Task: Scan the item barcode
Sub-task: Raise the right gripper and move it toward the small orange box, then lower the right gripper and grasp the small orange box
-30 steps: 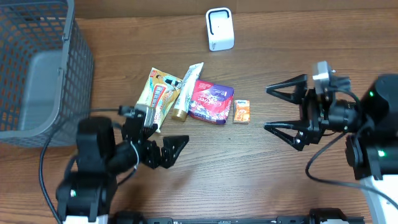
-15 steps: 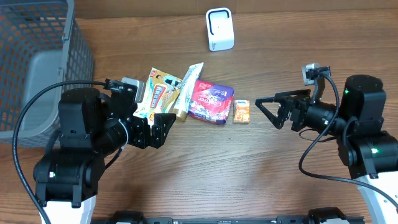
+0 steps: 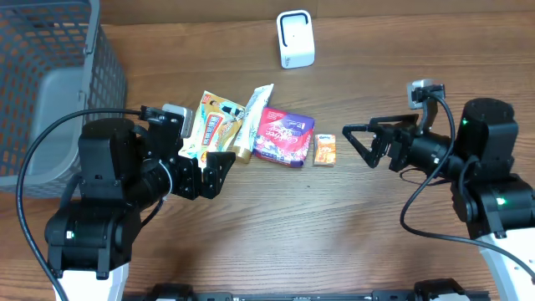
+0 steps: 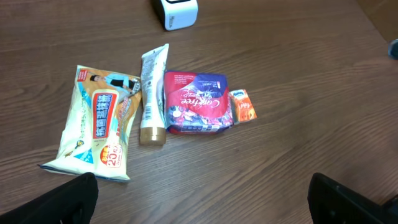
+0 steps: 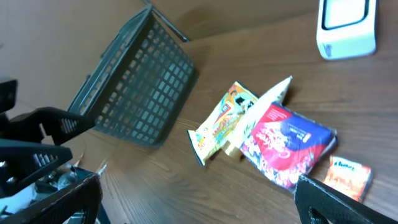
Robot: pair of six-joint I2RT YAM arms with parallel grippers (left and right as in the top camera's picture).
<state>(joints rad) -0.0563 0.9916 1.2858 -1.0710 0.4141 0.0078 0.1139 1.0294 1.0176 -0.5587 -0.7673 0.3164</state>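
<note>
Basket, grey mesh, sits far left on the wood table. Just right of it the L gripper hangs over the table, pointing right, jaws spread wide w/ nothing btwn them. Its wrist cam shows both black fingertips at the bottom corners and bare wood in the gap. In the overhead view its upper finger ends near the pouch's near edge; can't tell if it touches.

Four items lie in a row mid-table, none held, printed fronts up:
- Yellow-white pouch is flat at the left end.
- White tube w/ gold cap comes next, cap end toward the robot, lying along the pouch's right edge.
- Red-purple Carefree pack is against the tube's other side.
- White scanner stands upright at the far edge, behind the pack and well apart from the row.
- Small orange box closes the row, right at the pack's right edge.

R gripper is right of the box, near but apart, fingers aimed left at the row. Its jaws are also wide apart and empty. Its wrist cam takes in the basket, the row and the scanner.
</note>
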